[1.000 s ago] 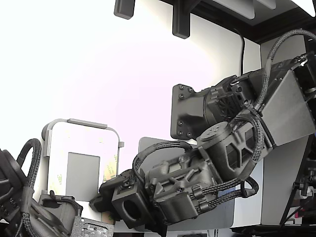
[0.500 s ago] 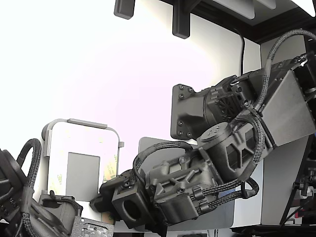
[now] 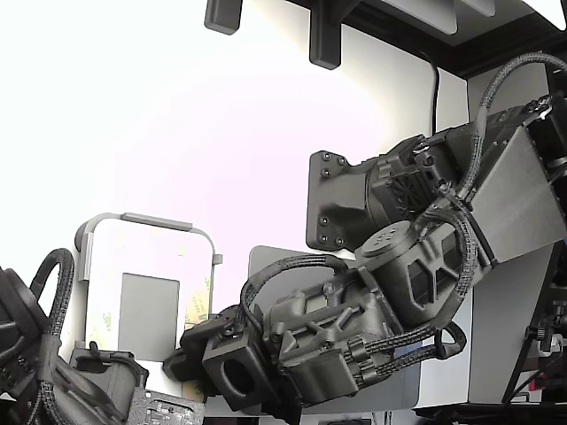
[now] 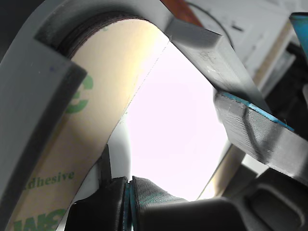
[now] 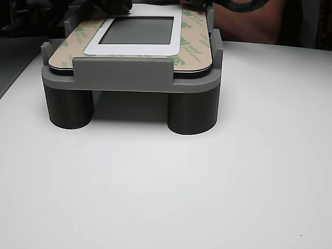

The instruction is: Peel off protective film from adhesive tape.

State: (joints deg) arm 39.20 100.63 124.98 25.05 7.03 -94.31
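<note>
The protective film [image 4: 82, 125] is a tan liner strip with green print lying along the edge of a panel held in a grey fixture [image 5: 124, 78]. It also shows in the other view [image 5: 194, 44] and in the exterior view [image 3: 200, 305]. My gripper [image 4: 129, 195] is low at the strip's inner edge with its fingertips [image 4: 149, 195] pressed together. A thin pale sliver of the strip's edge rises from between them. In the exterior view my gripper [image 3: 183, 352] sits at the fixture's lower right corner, largely hidden by the wrist.
A grey square patch [image 5: 137, 30] in a white frame lies in the panel's middle. The fixture stands on round legs on a white table [image 5: 207, 181]. A second black arm [image 3: 53, 372] is at the exterior view's lower left. A reddish-brown shape [image 5: 249, 21] is behind the fixture.
My arm's wrist and forearm have shifted very slightly down and to the exterior view's right. The fixture and the second arm have not moved.
</note>
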